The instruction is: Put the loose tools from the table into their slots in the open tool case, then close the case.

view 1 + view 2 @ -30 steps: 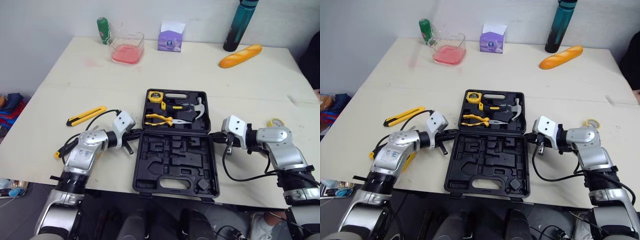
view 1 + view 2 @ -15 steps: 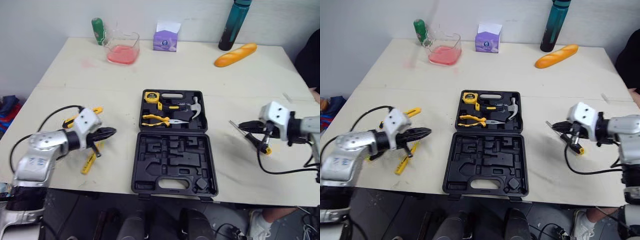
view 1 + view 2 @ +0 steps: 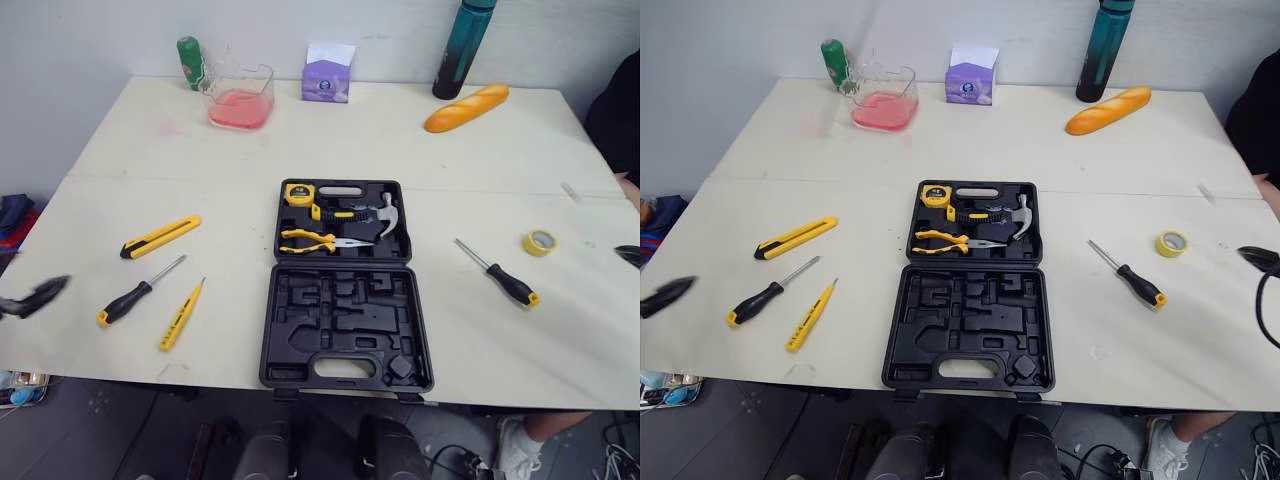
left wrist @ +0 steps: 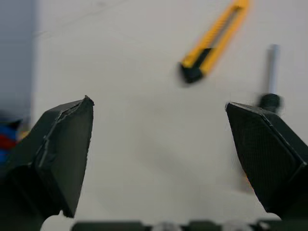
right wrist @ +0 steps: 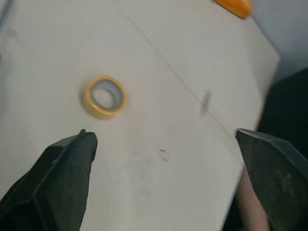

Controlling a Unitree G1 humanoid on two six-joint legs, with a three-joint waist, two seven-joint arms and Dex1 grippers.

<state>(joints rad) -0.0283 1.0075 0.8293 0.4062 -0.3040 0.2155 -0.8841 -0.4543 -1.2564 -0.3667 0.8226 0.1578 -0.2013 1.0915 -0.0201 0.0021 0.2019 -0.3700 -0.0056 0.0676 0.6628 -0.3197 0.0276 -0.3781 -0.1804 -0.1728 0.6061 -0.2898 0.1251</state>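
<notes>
Both arms have swung wide! A second ago they flanked the tool case [image 3: 346, 285]. Now the left gripper [image 3: 40, 294] is out at nine o'clock by the edge of the table [image 3: 400, 130] and the right gripper [image 3: 628, 254] is far out at three. The wrist views show both with fingers spread wide and nothing between them. So nothing is picked up yet, but the loose tools are now uncovered.

Taking the case as the clock's centre:
- **Ten o'clock:** a utility knife [image 3: 160, 236].
- **Nine o'clock:** a black-handled screwdriver [image 3: 138, 292].
- **Eight o'clock:** a slim yellow tool [image 3: 181, 314], probably a tester screwdriver, though it's hard to tell.
- **Three o'clock:** a second screwdriver [image 3: 497, 273], with a yellow tape roll [image 3: 539, 241] beyond it.

The case lies flat and open. Its far half holds a tape measure [image 3: 299, 193], pliers [image 3: 318, 238] and a hammer [image 3: 390, 215], while the moulded slots of the near half are bare.
</notes>
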